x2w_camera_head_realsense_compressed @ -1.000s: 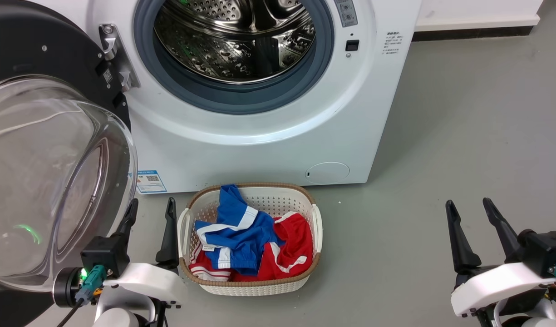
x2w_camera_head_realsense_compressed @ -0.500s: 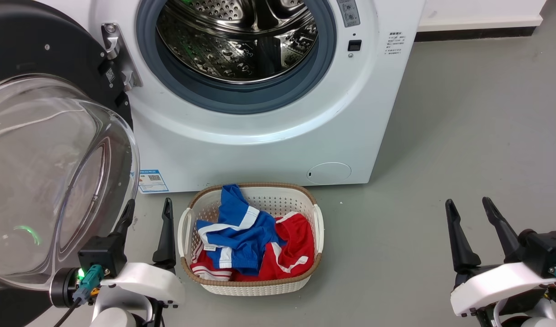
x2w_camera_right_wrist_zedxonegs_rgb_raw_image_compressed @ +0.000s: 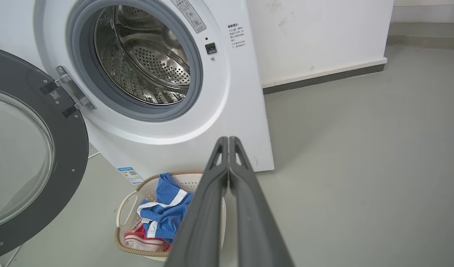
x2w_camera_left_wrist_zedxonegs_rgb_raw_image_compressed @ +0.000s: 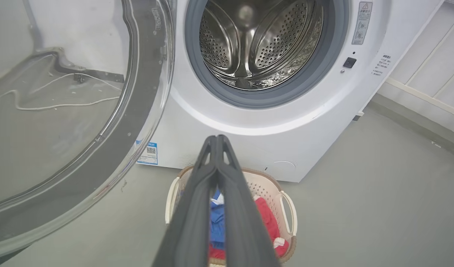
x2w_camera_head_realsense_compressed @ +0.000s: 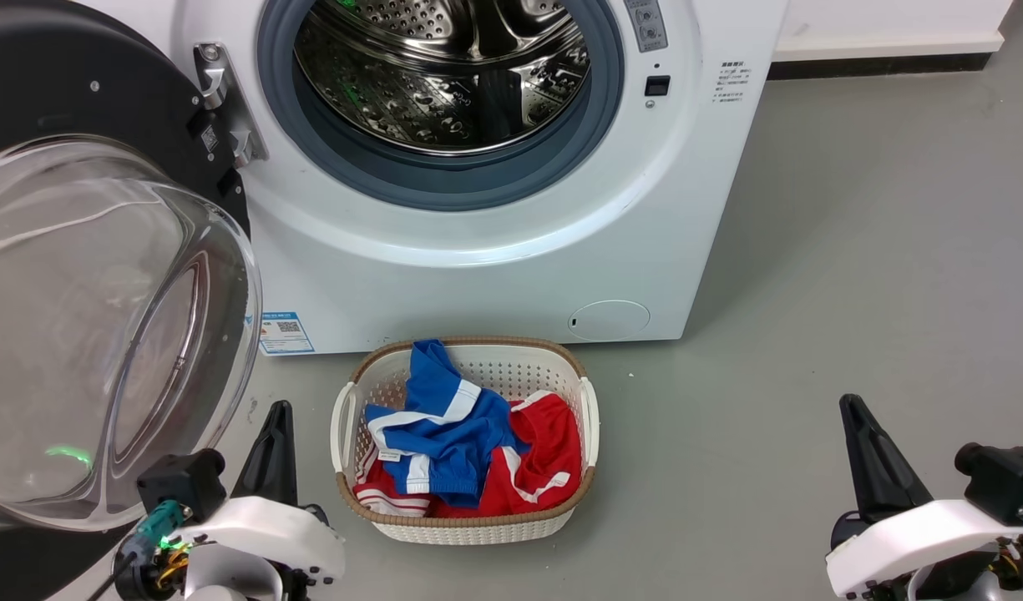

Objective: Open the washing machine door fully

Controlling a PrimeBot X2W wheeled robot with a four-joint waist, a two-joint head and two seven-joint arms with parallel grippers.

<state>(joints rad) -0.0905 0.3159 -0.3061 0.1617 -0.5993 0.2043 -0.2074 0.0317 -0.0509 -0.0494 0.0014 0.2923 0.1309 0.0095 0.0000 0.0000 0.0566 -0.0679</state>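
Note:
The washing machine door [x2w_camera_head_realsense_compressed: 77, 75], a big black ring with a clear bulging glass bowl [x2w_camera_head_realsense_compressed: 85, 334], hangs swung out to the left of the white washing machine [x2w_camera_head_realsense_compressed: 478, 275]. It leaves the steel drum [x2w_camera_head_realsense_compressed: 444, 75] and grey gasket uncovered. My left gripper [x2w_camera_head_realsense_compressed: 277, 413] is shut, empty and low beside the bowl's lower right edge, apart from it. In the left wrist view its closed fingertips [x2w_camera_left_wrist_zedxonegs_rgb_raw_image_compressed: 215, 139] point at the machine's front, with the door [x2w_camera_left_wrist_zedxonegs_rgb_raw_image_compressed: 138, 111] to their left. My right gripper [x2w_camera_head_realsense_compressed: 852, 405] is shut and empty over bare floor; its tips [x2w_camera_right_wrist_zedxonegs_rgb_raw_image_compressed: 227, 140] are pressed together.
A cream laundry basket [x2w_camera_head_realsense_compressed: 478, 531] with blue and red clothes [x2w_camera_head_realsense_compressed: 444, 426] sits on the floor against the machine's front, between my two arms. Grey floor stretches to the right of the machine. A white wall with a dark skirting [x2w_camera_right_wrist_zedxonegs_rgb_raw_image_compressed: 323, 76] runs behind.
Both grippers have gone from open to shut. The left gripper has dropped lower in the head view, away from the glass bowl. The camera has shifted slightly.

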